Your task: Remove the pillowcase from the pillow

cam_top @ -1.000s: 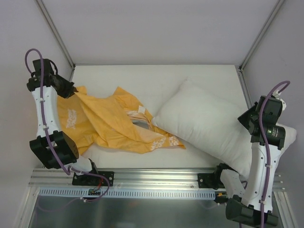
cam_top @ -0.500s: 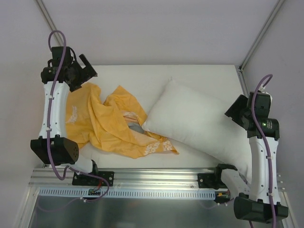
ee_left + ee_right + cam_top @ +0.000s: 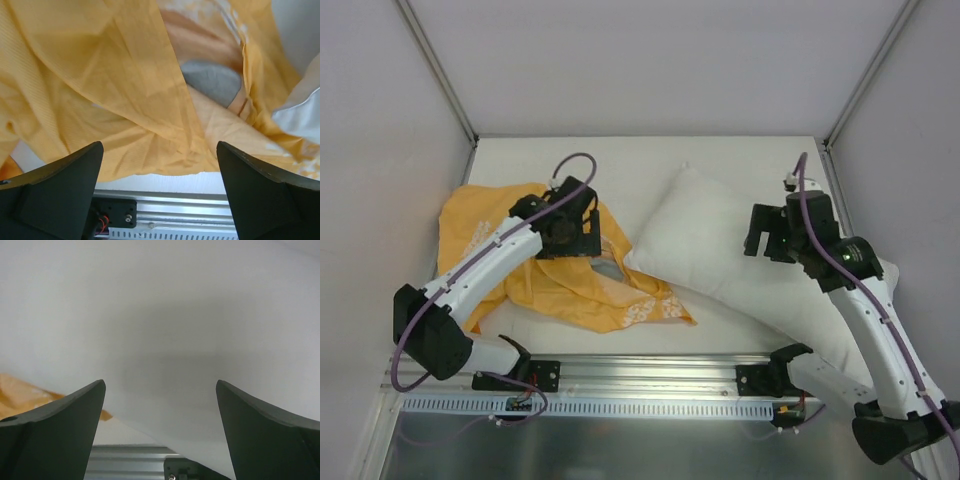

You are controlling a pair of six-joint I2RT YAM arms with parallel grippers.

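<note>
The orange pillowcase lies crumpled on the left half of the white table, small white logos showing on its near edge. The plump white pillow lies slanted on the right, its left corner resting against the case. My left gripper hovers over the middle of the pillowcase, open, nothing between its fingers. My right gripper hangs above the pillow, open and empty too. A white edge of the pillow shows at the right of the left wrist view.
An aluminium rail with the arm mounts runs along the near table edge. Grey enclosure walls and slanted frame posts close in the left, right and back. A bare strip of table lies behind the fabric.
Both grippers have opened. The left arm swung from the back left corner to above the pillowcase, which still lies crumpled. The right arm moved from the right edge inward over the pillow.
</note>
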